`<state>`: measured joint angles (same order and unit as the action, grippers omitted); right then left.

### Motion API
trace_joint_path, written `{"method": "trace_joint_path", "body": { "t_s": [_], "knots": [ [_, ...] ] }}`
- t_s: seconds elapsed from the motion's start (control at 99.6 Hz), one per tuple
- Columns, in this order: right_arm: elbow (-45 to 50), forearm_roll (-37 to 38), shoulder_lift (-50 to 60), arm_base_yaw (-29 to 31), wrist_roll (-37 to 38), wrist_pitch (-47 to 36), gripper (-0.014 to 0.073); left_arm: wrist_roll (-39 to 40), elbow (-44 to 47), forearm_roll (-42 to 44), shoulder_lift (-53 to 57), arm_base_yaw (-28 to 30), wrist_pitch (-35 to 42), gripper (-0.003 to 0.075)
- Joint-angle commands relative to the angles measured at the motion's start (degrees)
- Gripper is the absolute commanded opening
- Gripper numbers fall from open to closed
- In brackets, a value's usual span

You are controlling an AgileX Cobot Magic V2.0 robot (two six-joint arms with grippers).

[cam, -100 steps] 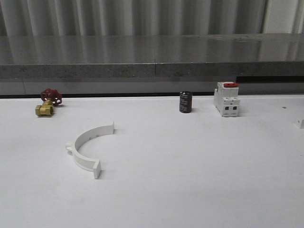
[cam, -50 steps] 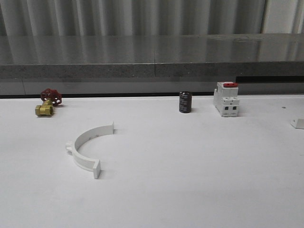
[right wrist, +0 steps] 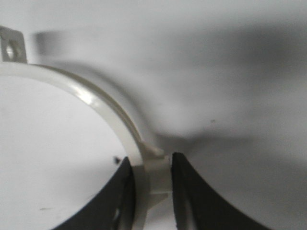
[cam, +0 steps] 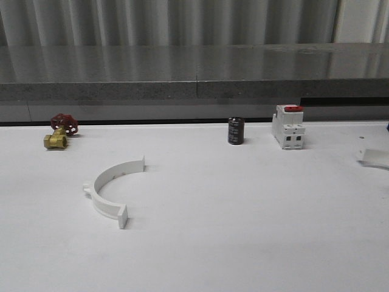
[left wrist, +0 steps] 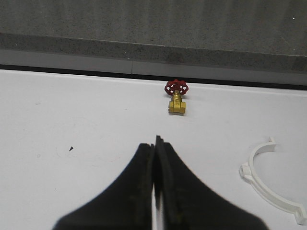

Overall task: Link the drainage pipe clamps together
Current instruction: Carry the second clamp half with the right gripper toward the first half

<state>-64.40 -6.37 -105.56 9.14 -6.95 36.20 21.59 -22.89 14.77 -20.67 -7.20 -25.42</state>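
One white drainage pipe clamp [cam: 110, 185] lies flat on the table left of centre, its open side facing right; the same clamp [left wrist: 268, 179] shows in the left wrist view. My left gripper [left wrist: 155, 143] is shut with nothing between its fingers, hovering over bare table short of the brass valve. My right gripper [right wrist: 149, 165] is shut on the outer lug of the second white clamp [right wrist: 91, 98], whose band curves away to an end tab with a hole. An end of that held clamp [cam: 372, 155] peeks in at the right edge of the front view.
A brass valve with a red handwheel [cam: 59, 131] sits at the back left. A black cylinder [cam: 236, 131] and a white breaker with a red switch [cam: 288, 126] stand at the back right. A grey ledge [cam: 194, 85] runs behind the white table [cam: 243, 231].
The held clamp's end has come further into the front view from the right edge, moving leftward. The clamp on the table and the other objects have stayed put.
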Motion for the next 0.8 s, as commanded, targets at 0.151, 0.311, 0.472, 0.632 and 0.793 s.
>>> {"method": "trace_joint_path", "body": {
  "t_s": [0.151, 0.311, 0.472, 0.632, 0.793],
  "knots": [
    [-1.5, -1.1, 7.1, -12.6, 8.8, 1.6, 0.006, 0.0, -1.6, 0.4, -0.2, 0.2, 3.9, -0.002],
    [-1.5, 0.0, 7.2, -22.4, 18.0, -1.2, 0.006, 0.0, -1.6, 0.4, -0.2, 0.2, 3.9, -0.0021],
    [-3.2, 5.9, 6.1, -29.5, 31.0, -1.9, 0.006, 0.0, -1.6, 0.1, -0.2, 0.2, 3.9, -0.002],
    [-7.9, 14.0, 3.4, -35.4, 41.5, 0.2, 0.006, 0.0, -1.6, 0.0, -0.2, 0.2, 3.9, -0.002],
    [-13.6, 19.4, -0.6, -40.1, 48.6, 3.5, 0.006, 0.0, -1.6, 0.0, -0.2, 0.2, 3.9, -0.002]
  ]
}}
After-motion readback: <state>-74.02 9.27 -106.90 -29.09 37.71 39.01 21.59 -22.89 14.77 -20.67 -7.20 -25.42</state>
